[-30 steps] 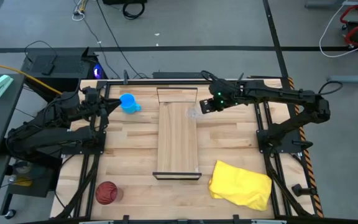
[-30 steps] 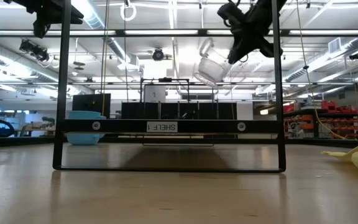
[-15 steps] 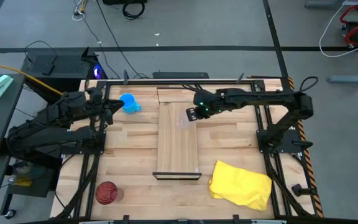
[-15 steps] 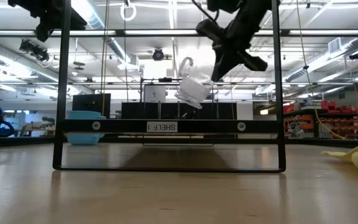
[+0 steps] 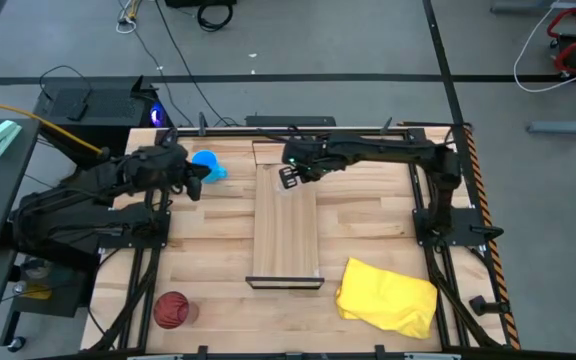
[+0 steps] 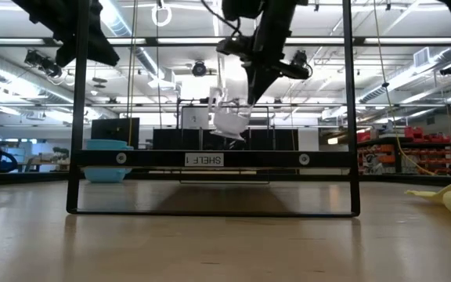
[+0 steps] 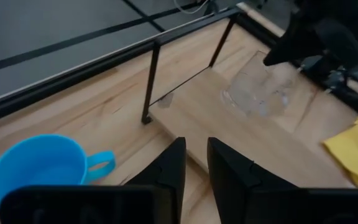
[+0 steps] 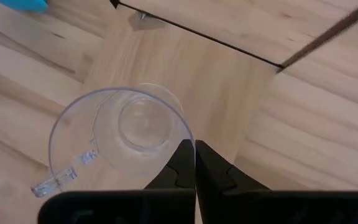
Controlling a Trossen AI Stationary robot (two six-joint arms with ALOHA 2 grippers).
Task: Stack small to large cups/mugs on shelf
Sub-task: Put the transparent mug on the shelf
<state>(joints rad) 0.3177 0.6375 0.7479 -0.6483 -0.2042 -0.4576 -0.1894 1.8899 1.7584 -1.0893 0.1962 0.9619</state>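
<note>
1. Seen from above, the right pincer (image 5: 290, 176) reached across to the far end of the shelf (image 5: 286, 225), a long pale plank running down the middle of the wooden surface (image 5: 208, 250).
2. The right wrist view showed what the overhead view barely caught: the fingers (image 8: 182, 163) were clamped on the rim of the clear cup (image 8: 120, 140), which hung above the shelf (image 8: 185, 81) with its open mouth facing the camera.
3. The low view showed the clear cup (image 6: 229, 121) tilted in the air, above the shelf's top board (image 6: 210, 158) and not touching it.
4. The left pincer (image 5: 196, 180) hovered just beside the blue mug (image 5: 208, 165), which stood on the surface left of the shelf. In the left wrist view its fingers (image 7: 169, 171) stood a little apart, holding nothing, with the blue mug (image 7: 39, 168) close by.
5. The dark red ball (image 5: 171, 310) sat at the near left corner of the surface, well apart from both arms.
6. A yellow cloth (image 5: 388, 295) lay near the shelf's near right end.
</note>
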